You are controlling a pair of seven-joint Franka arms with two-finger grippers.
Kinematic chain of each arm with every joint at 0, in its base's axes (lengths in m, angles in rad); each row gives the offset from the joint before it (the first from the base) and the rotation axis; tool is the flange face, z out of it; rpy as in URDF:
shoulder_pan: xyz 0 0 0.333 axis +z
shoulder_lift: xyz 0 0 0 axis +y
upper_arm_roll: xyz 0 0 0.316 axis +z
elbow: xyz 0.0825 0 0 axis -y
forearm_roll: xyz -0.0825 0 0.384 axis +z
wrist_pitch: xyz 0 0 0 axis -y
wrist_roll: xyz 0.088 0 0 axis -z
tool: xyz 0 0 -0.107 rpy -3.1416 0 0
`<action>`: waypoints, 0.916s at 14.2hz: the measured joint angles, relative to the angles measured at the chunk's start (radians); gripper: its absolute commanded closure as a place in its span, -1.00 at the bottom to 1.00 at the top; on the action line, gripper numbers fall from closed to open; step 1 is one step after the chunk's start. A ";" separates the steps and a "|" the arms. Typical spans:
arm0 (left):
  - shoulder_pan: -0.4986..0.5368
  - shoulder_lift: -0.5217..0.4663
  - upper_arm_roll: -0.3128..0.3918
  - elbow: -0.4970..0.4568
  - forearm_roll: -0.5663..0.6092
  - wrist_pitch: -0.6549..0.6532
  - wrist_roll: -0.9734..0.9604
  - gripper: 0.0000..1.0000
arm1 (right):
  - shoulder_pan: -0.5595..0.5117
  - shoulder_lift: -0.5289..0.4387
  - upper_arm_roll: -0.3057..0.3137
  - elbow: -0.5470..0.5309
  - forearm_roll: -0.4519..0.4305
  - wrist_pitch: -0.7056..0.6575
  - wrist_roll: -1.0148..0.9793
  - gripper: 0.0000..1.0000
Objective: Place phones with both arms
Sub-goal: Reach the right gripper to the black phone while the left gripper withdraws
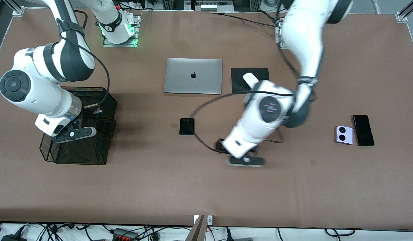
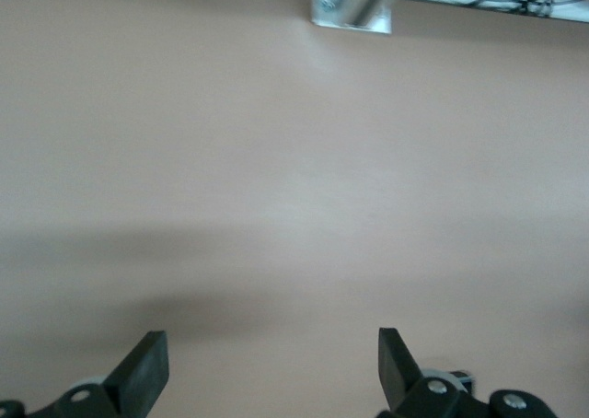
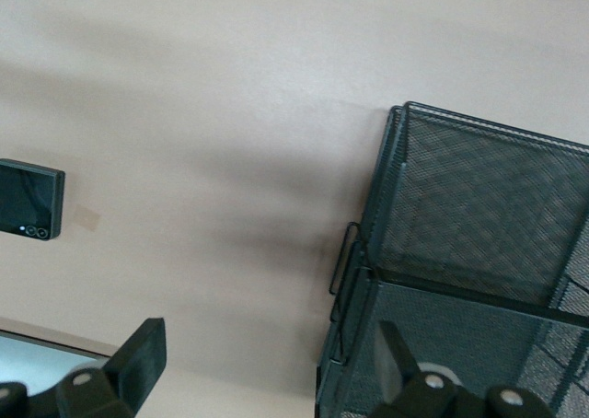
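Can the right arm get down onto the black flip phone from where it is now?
Probably yes. The right gripper hangs open and empty over the mesh basket, and the black flip phone lies flat on bare table toward the middle. The left gripper, open too, is over the table nearby but not between them.

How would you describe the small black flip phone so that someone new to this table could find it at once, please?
Start at the silver laptop in the middle of the table. Come straight toward the front camera from it to the small black flip phone, lying alone on bare tabletop. Unlike the lavender phone and long black phone, which lie side by side toward the left arm's end, it is squarish, dark and has no neighbour.
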 measured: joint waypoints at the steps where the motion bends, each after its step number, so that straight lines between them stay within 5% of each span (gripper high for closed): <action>1: 0.035 -0.037 -0.006 -0.026 0.000 -0.038 0.032 -1.00 | 0.012 0.002 0.001 0.000 0.007 0.011 0.000 -1.00; 8: 0.264 -0.154 -0.038 -0.091 0.048 -0.291 0.222 -1.00 | 0.196 0.139 0.006 -0.003 0.017 0.225 0.163 -1.00; 13: 0.366 -0.156 -0.032 -0.095 0.132 -0.323 0.366 -1.00 | 0.339 0.309 0.007 0.105 0.016 0.288 0.421 -1.00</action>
